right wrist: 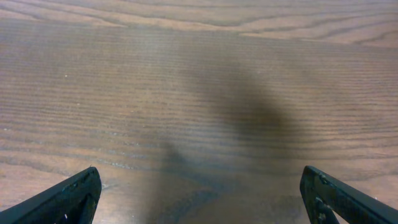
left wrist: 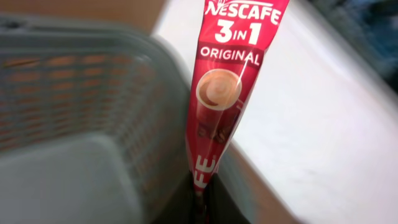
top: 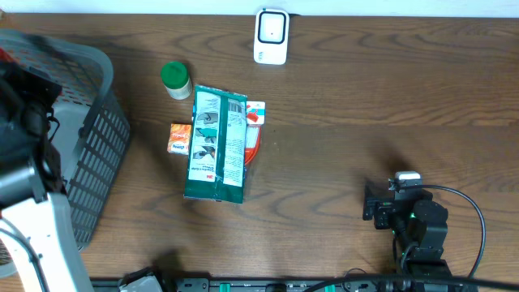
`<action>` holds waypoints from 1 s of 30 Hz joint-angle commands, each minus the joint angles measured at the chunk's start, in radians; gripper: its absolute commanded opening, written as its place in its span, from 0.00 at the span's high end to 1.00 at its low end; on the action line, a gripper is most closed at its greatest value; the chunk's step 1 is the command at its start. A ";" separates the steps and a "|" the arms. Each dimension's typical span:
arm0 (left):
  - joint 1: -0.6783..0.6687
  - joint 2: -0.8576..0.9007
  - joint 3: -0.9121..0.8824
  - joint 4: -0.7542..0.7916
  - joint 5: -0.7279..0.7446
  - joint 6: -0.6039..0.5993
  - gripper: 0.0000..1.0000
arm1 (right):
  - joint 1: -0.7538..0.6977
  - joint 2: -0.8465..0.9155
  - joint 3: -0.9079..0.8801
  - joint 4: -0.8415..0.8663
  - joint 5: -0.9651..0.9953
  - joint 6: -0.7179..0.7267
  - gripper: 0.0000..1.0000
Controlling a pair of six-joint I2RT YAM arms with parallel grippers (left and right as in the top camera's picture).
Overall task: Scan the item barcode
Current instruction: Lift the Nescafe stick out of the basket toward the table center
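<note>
Red sachet (left wrist: 219, 106) — lengthwise, top end outward

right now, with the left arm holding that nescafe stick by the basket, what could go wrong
The left gripper pinches the Nescafe sachet by one end only, so it may swing or slip into the grey basket unscanned. No barcode shows on the visible face, so it may reach the white scanner wrongly turned. A low sweep there could clip the green-lidded bottle.
</note>
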 commanded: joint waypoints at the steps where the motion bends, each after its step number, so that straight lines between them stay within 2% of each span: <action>1: -0.002 -0.026 0.000 0.029 0.211 -0.002 0.92 | -0.003 -0.001 -0.002 0.004 -0.004 0.013 0.01; 5: -0.011 -0.016 0.000 0.063 0.369 -0.002 0.92 | -0.003 -0.001 -0.002 0.005 -0.004 0.013 0.01; 8: -0.054 0.006 0.000 0.084 0.414 0.011 0.92 | -0.003 -0.001 -0.002 0.005 -0.004 0.013 0.01; 11: -0.130 0.039 0.000 0.111 0.453 0.082 0.92 | -0.003 -0.001 -0.002 0.005 -0.004 0.013 0.01; 13: -0.199 0.063 0.000 0.124 0.461 0.146 0.92 | -0.003 -0.001 -0.002 0.004 -0.004 0.013 0.01; 17: -0.353 0.129 0.000 0.122 0.453 0.395 0.91 | -0.003 -0.001 -0.002 0.003 -0.004 0.013 0.01; 19: -0.420 0.165 0.000 0.098 0.382 0.485 0.91 | -0.003 -0.001 -0.002 0.002 -0.004 0.013 0.01; 22: -0.522 0.235 0.000 0.040 0.140 0.571 0.91 | -0.003 -0.001 -0.002 0.002 -0.003 0.013 0.01; 26: -0.609 0.336 0.000 -0.032 -0.118 0.618 0.91 | -0.003 -0.001 -0.002 0.002 -0.003 0.013 0.01; 30: -0.653 0.461 0.000 -0.116 -0.243 0.628 0.90 | -0.003 -0.001 -0.002 0.002 -0.003 0.013 0.01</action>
